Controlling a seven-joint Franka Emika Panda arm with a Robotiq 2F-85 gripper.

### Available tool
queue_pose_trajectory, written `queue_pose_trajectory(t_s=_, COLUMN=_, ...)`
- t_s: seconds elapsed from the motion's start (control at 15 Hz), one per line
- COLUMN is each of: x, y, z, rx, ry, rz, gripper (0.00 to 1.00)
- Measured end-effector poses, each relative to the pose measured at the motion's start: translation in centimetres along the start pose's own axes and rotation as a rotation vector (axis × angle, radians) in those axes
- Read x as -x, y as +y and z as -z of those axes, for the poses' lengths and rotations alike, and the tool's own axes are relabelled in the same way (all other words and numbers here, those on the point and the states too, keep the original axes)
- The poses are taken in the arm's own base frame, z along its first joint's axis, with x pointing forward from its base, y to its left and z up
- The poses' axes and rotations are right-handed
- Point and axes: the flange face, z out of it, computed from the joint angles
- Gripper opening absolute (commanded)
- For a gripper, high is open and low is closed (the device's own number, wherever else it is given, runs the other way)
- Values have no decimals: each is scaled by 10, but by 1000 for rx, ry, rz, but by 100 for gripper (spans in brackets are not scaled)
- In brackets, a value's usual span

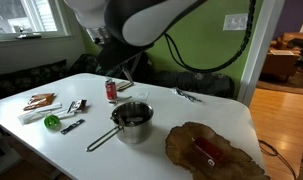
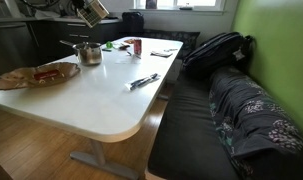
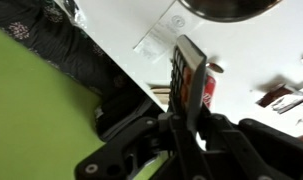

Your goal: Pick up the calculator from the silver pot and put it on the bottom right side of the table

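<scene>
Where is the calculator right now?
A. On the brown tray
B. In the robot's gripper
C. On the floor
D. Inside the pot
B: in the wrist view the gripper is shut on the calculator, which is held away from the pot.

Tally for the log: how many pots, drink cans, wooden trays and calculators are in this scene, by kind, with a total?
silver metal pot with a long handle: 1
red drink can: 1
brown wooden tray: 1
dark keyed calculator, held in the gripper: 1
Total: 4
</scene>
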Motion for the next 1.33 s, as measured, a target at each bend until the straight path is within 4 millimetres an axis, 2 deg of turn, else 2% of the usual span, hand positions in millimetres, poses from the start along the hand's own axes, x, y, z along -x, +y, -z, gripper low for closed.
queue_pose_trajectory(t_s=0.27, x=0, y=62, z=-30, rx=187, ry=24, rz=-149, gripper=4)
queue_pose_trajectory(t_s=0.47, x=20, y=97, z=-44, rx=371, ry=-24, rz=-209, gripper=4)
queue_pose_trajectory(t_s=0.6, x=46, y=107, z=-62, rx=452, ry=-112, rz=-183, gripper=4)
queue_pose_trajectory(t_s=0.8, x=89, y=120, z=-101, rx=505, ry=-260, rz=-134, gripper=4)
queue_pose_trajectory(t_s=0.87, x=102, y=124, z=-112, rx=505, ry=-311, rz=-114, gripper=18)
queue_pose_trajectory(t_s=0.93, x=111, y=124, z=-121, rx=473, ry=-343, rz=-94, gripper=18)
queue_pose_trajectory(t_s=1.07, x=118, y=123, z=-130, rx=426, ry=-364, rz=-77, gripper=18)
queue_pose_trajectory(t_s=1.13, x=119, y=122, z=-130, rx=420, ry=-367, rz=-72, gripper=4)
queue_pose_trajectory(t_s=1.33, x=119, y=121, z=-127, rx=422, ry=-369, rz=-66, gripper=4)
